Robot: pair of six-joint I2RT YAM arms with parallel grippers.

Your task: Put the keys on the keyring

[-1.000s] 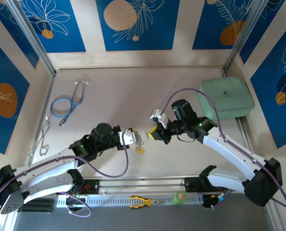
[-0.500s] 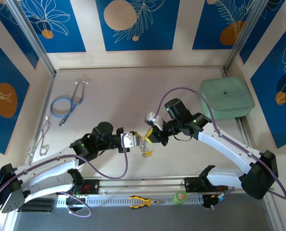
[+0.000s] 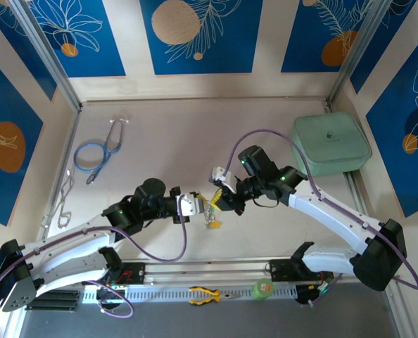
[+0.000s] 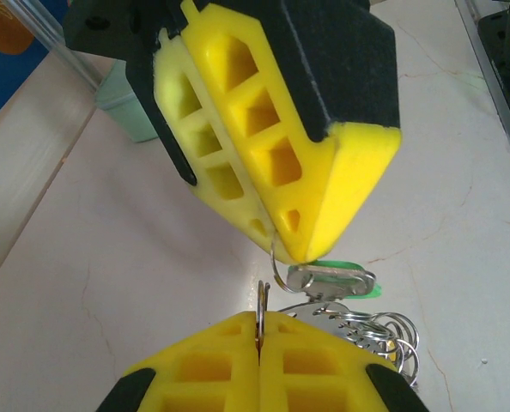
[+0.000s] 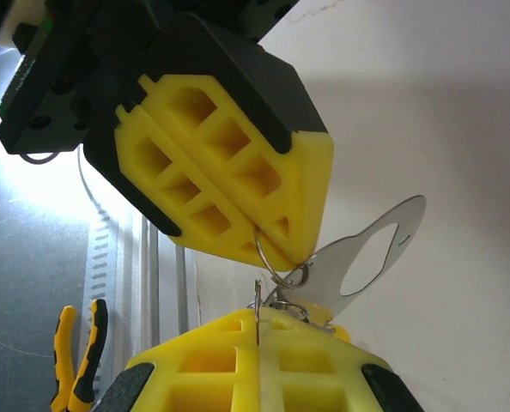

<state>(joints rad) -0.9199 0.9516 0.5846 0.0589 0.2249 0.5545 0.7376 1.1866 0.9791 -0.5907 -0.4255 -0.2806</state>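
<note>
My left gripper (image 3: 195, 205) and right gripper (image 3: 220, 198) meet tip to tip above the table's middle. Between them hangs the keyring (image 3: 209, 209), with a yellow key head (image 3: 214, 224) dangling below. In the left wrist view my left gripper (image 4: 261, 324) is shut on a thin silver ring. The right gripper's fingertips (image 4: 324, 215) above pinch another ring that carries the green-headed key (image 4: 334, 277). A bunch of silver rings (image 4: 385, 336) lies beside it. In the right wrist view my right gripper (image 5: 258, 326) is shut on a ring, beside a flat silver tag (image 5: 371, 257).
A blue stethoscope (image 3: 95, 151) and wire clips (image 3: 62, 203) lie at the left. A pale green box (image 3: 331, 144) sits at the back right. Yellow-handled pliers (image 3: 207, 294) and a green tape roll (image 3: 264, 287) rest on the front rail.
The right gripper has swung left and down to meet the left gripper. The left gripper and the hanging yellow key shifted slightly right. Both stayed shut.
</note>
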